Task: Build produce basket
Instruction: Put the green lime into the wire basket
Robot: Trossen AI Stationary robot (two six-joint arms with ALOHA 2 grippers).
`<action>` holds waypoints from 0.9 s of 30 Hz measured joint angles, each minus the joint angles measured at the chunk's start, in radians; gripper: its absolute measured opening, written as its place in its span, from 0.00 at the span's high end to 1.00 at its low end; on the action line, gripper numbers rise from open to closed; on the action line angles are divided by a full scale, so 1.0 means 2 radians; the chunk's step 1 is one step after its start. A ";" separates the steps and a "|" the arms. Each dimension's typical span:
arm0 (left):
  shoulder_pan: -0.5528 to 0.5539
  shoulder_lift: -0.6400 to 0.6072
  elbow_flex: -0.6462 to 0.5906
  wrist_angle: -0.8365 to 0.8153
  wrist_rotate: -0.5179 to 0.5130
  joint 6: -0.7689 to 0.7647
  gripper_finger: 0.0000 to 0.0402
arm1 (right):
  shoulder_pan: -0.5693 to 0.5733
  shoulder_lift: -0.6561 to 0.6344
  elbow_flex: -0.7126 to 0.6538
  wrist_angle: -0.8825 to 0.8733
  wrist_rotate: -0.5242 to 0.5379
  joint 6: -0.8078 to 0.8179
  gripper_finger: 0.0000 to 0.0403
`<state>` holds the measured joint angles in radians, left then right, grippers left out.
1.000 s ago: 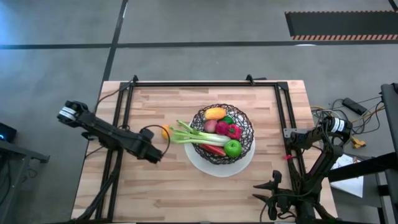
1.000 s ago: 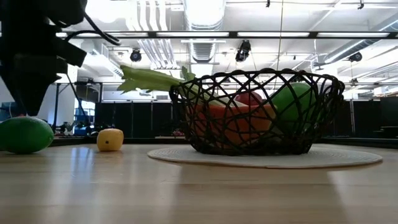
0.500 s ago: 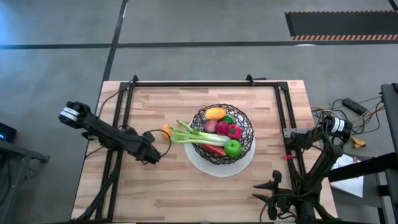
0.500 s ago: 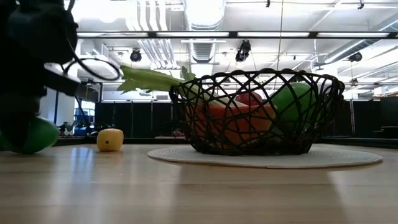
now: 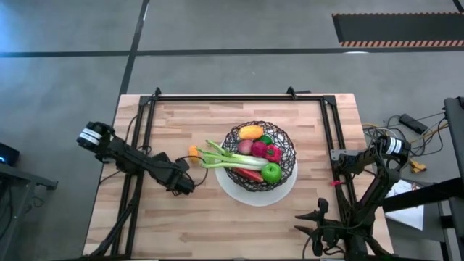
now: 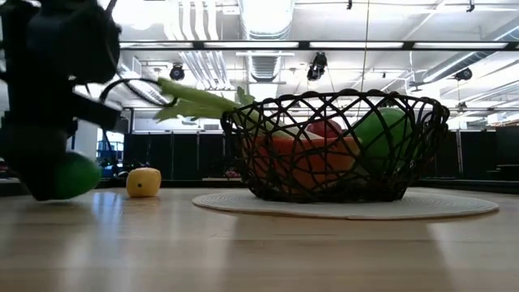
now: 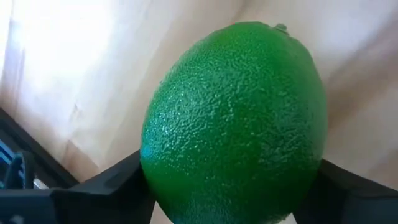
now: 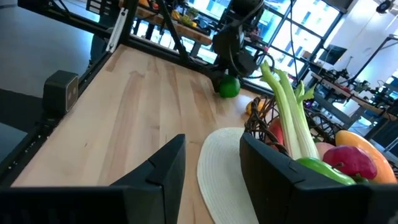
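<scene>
The left wrist view fills with a lime [image 7: 235, 124] seated between the left gripper's two dark fingers [image 7: 93, 190], one on each flank and both against the rind; from above the fruit is hidden under the left gripper [image 5: 183, 183]. The low view shows the lime [image 6: 75, 175] down at the tabletop, though whether it rests on the wood or hangs just clear cannot be told. The fingers are clamped on the lime.

The surface is a pale wooden table [image 5: 188, 225] with a black frame, grey floor around it; the low view looks into a hall with ceiling lights.

Taking the high view as a clock face centred on the basket [image 5: 284, 148], which sits on a white plate [image 5: 239, 190], the left gripper lies at about eight o'clock, a small orange piece [image 5: 193, 151] at nine. A celery stalk [image 5: 225, 158] pokes over the rim toward nine. The right gripper [image 8: 211, 163] waits above the table at four o'clock, fingers apart, holding nothing
</scene>
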<state>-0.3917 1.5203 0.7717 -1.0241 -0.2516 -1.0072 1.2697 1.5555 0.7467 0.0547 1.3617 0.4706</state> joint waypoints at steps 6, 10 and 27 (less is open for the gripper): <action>-0.035 -0.002 0.066 0.051 0.024 -0.010 0.36 | 0.000 0.000 0.000 0.001 0.000 0.001 0.66; -0.080 0.001 0.114 0.164 0.006 -0.012 0.36 | 0.000 0.000 0.000 0.001 -0.004 0.009 0.66; -0.097 0.200 0.169 0.774 -0.104 0.337 0.36 | -0.085 -0.024 0.038 0.029 -0.156 -0.147 0.57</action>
<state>-0.5861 1.9203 1.1091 0.5238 -0.4588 -0.3334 1.0999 1.5077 0.8222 0.1118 1.0501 0.1757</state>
